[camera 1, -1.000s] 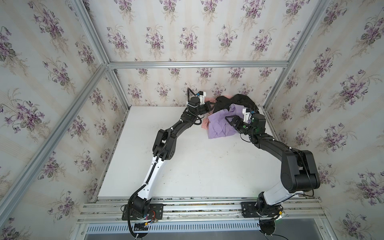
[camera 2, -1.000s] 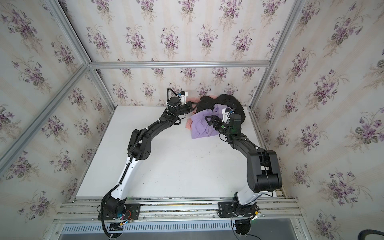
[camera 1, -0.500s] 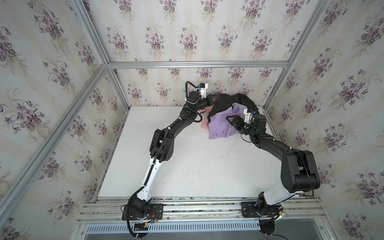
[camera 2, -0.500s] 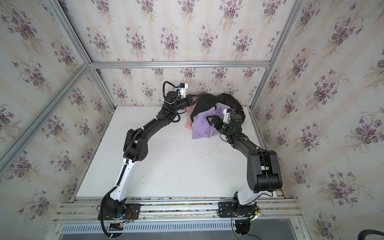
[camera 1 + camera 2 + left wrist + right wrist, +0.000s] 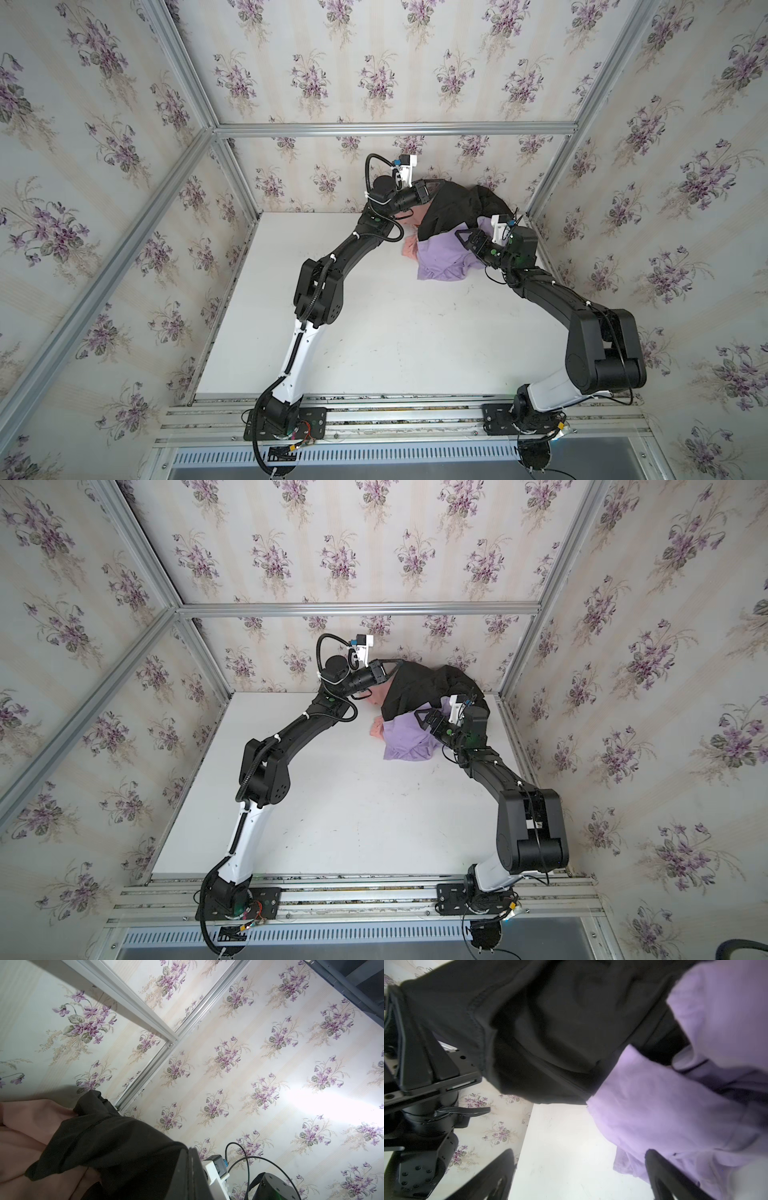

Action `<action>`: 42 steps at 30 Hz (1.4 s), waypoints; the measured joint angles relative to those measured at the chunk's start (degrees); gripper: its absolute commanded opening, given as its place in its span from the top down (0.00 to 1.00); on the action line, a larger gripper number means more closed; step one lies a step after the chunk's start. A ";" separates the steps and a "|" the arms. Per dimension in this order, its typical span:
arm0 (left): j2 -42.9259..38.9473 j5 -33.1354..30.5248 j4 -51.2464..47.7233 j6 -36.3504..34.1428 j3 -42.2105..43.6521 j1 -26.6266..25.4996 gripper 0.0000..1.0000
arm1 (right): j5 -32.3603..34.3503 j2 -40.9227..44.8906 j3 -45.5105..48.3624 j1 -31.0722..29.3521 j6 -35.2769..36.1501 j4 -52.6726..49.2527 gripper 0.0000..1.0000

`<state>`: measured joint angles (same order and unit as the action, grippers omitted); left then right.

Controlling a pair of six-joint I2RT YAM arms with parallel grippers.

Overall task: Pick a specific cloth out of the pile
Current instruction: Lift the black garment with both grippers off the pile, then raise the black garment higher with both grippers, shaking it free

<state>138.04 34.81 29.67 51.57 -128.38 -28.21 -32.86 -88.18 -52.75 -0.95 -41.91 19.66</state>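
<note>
In both top views the left gripper (image 5: 429, 190) is raised above the far edge of the table (image 5: 374, 332), at about 12 o'clock of the white surface. It is closed on one edge of the black cloth (image 5: 455, 205). The left wrist view agrees, because the dark fabric comes out directly from the closed fingers (image 5: 185, 1176). I think the grip is held high so that the weight of the cloth peels it away from the other garments.

From the gripper the cloth runs toward 3 o'clock as a hanging sheet. Its other end goes down onto the pile (image 5: 436, 245), which lies at about 1 o'clock of the table, close to the corner of the walls. So the cloth is only partly out, in my judgement.

The pink garment (image 5: 409, 249) lies on the table at the 9 o'clock side of the pile, partly under the lifted sheet. The lilac garment (image 5: 442, 259) lies at 6 o'clock from the black one.

The right gripper (image 5: 460, 237) stands just over the lilac garment. Its jaws are wide apart and nothing is between them. It probably waits there to press this garment down if the black cloth drags it along.
</note>
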 measured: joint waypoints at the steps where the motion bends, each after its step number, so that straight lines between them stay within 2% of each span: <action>1: -0.28 0.00 0.31 0.11 0.07 0.00 1.00 | 0.20 0.26 0.00 0.00 0.24 -0.15 0.00; 20: -5.97 2.95 3.30 0.20 0.17 0.11 1.00 | 1.99 5.77 -0.92 0.72 4.31 -5.57 0.00; 26: -7.30 3.17 3.30 0.09 0.17 0.48 1.00 | 3.89 8.31 -2.82 0.83 9.16 -9.53 0.01; 30: -8.00 3.65 3.32 0.07 0.17 0.55 1.00 | 6.54 9.51 -3.80 0.94 19.06 -10.64 0.01; 34: -8.37 4.37 3.30 0.07 0.17 0.52 1.00 | 7.34 9.97 -2.05 1.40 36.39 -6.16 0.01; 37: -8.52 4.87 3.26 0.07 0.20 0.35 1.00 | 6.45 9.66 1.44 1.49 48.70 -0.11 0.01; 42: -9.18 5.60 3.21 0.09 0.28 0.04 1.00 | 2.64 7.28 1.44 1.49 63.95 3.23 0.01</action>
<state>128.86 40.40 32.88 51.66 -128.09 -28.16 -30.22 -80.90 -51.31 0.54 22.04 22.90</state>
